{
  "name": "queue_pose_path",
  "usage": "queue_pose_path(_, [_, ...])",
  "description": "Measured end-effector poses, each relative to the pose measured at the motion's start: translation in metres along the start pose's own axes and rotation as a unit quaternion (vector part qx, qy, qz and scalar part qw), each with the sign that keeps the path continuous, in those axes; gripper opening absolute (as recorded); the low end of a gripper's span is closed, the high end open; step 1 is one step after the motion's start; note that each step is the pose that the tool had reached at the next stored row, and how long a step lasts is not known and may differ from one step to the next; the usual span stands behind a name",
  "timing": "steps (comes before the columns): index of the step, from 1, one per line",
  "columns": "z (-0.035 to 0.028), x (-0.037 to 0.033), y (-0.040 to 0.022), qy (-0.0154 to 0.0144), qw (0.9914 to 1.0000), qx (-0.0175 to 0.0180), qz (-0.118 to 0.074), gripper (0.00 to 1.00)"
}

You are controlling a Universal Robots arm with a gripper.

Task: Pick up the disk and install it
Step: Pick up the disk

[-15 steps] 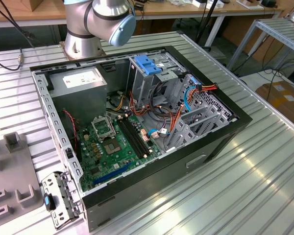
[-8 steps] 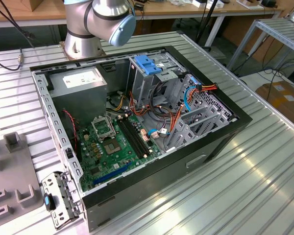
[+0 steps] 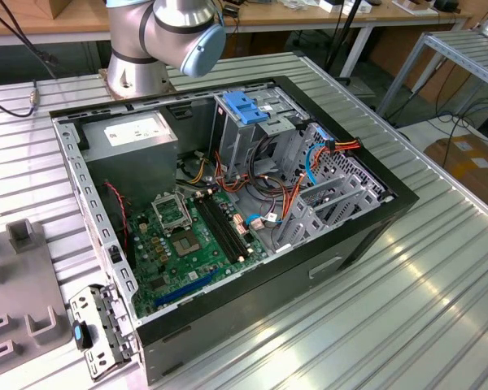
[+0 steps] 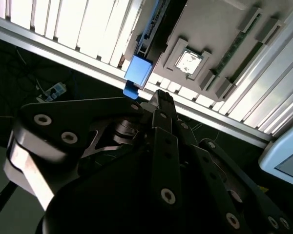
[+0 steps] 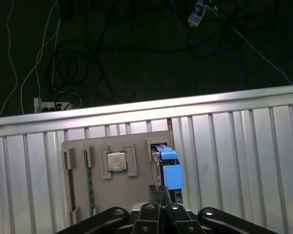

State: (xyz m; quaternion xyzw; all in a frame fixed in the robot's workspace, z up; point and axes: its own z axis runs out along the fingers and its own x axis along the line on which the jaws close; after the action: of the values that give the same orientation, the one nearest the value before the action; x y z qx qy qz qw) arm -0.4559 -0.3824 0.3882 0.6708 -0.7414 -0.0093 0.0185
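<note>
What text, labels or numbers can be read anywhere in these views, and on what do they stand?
No text can be read in any of these views.
White sticker on the power-supply box: lines of print, too small to read.
Motherboard: markings too small to read.
Disk, standing in the grey holder: its blue rail end carries no readable print.

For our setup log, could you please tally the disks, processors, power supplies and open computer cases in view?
Disk: 1
Processor: 1
Power supply: 1
Open computer case: 1
Total: 4
</note>
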Motion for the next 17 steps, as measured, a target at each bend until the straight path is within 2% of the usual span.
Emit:
queue_pose_path(3, [0.0013,-0.0001,0.0000,0.0009,0.99989,0.0058,-0.014,0.11])
queue_pose_path(7, [0.0039,-0.0017,0.0000,0.0037,0.99981,0.0107,-0.016,0.11])
queue_pose_path(15, [0.0047,-0.0021,0.0000,0.0045,0.99979,0.0121,-0.016,0.11])
queue_pose_path(17, [0.0047,-0.0021,0.0000,0.0045,0.99979,0.0121,-0.016,0.23])
